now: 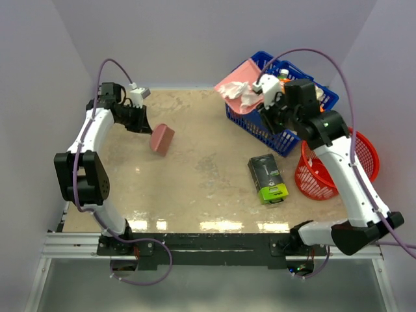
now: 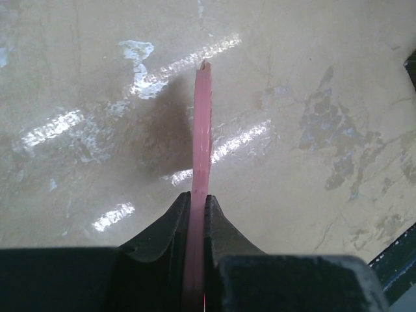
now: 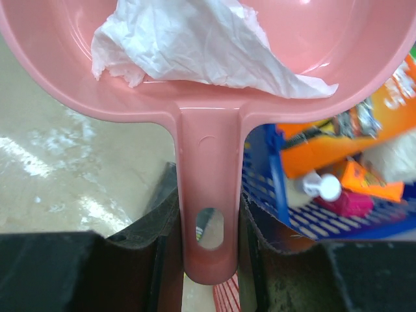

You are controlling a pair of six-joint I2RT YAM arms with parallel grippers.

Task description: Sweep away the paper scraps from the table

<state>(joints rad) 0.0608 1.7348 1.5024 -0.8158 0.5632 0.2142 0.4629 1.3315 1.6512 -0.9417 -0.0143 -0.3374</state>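
Note:
My right gripper [image 1: 268, 103] is shut on the handle of the pink dustpan [image 1: 233, 83] and holds it tilted over the blue basket [image 1: 260, 127]. Crumpled white paper scraps [image 1: 246, 96] lie in the pan. In the right wrist view the handle [image 3: 208, 169] sits between my jaws [image 3: 208, 214], with the paper scraps [image 3: 188, 42] in the pan bowl. My left gripper [image 1: 139, 121] is shut on a flat pink scraper [image 1: 161, 138], held near the beige table [image 1: 195, 188] at the far left. The left wrist view shows the scraper [image 2: 203, 130] edge-on between my jaws [image 2: 198, 208]. I see no loose scraps on the table.
The blue basket holds orange packets and a bottle [image 3: 338, 182]. A red round basket [image 1: 320, 182] stands at the right edge. A black and green box [image 1: 267, 179] lies on the table in front of the blue basket.

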